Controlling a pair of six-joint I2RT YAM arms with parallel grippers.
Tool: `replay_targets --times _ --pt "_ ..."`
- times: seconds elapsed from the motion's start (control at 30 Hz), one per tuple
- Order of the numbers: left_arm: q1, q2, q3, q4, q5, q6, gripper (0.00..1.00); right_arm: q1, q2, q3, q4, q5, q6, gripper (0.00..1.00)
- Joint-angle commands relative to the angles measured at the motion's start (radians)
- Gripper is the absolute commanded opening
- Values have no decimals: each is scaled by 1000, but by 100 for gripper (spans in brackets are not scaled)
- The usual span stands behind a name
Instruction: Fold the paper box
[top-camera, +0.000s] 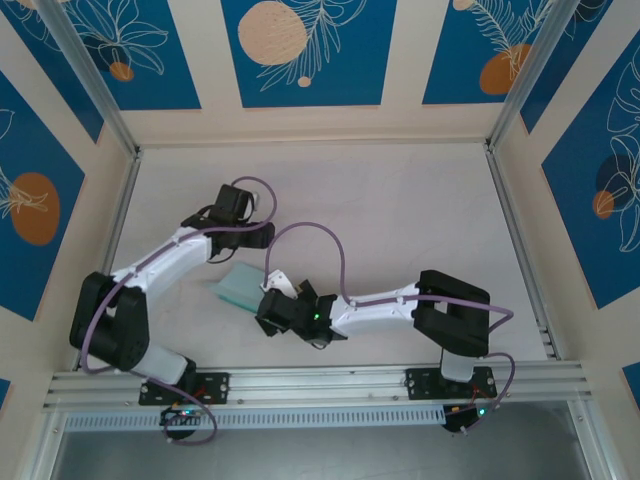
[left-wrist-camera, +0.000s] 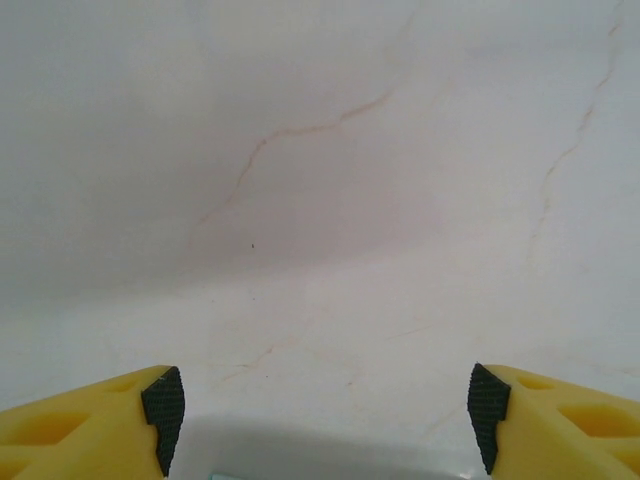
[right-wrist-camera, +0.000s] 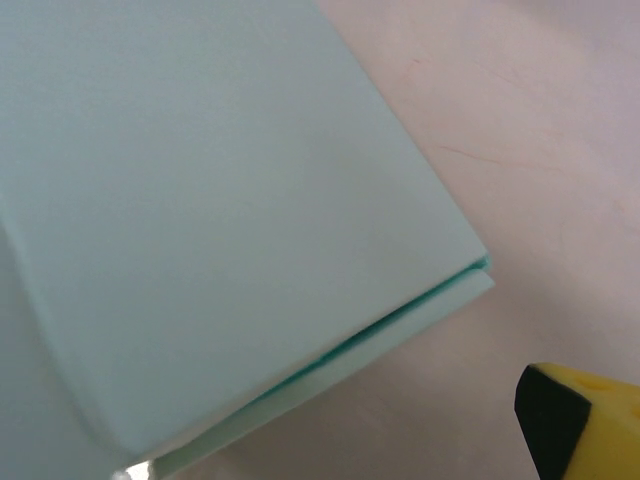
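Observation:
The paper box (top-camera: 240, 284) is a pale blue-green flat folded box lying on the white table between the two arms. In the right wrist view the paper box (right-wrist-camera: 220, 200) is very close, its layered edge running diagonally with a thin dark gap along it. My right gripper (top-camera: 268, 303) sits at the box's near right corner. One yellow, black-tipped finger (right-wrist-camera: 565, 415) stands clear of the card, and the other is hidden by the box. My left gripper (left-wrist-camera: 325, 420) is just beyond the box's far edge, its jaws wide apart over bare table.
The white marbled tabletop (top-camera: 400, 210) stretches behind and to the right of the box. Metal frame posts (top-camera: 515, 230) and patterned blue walls enclose the workspace. A rail (top-camera: 320, 380) runs along the near edge by the arm bases.

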Motion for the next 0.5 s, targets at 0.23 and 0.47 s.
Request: replay_targets --times 0.23,0.47 --pt "14 -116 -23 -98 -5 -3 77 4 -119 -47 97 -143 -74 100" --pt "22 -200 -88 -154 6 -36 82 71 -239 -34 -17 -183 -92 100"
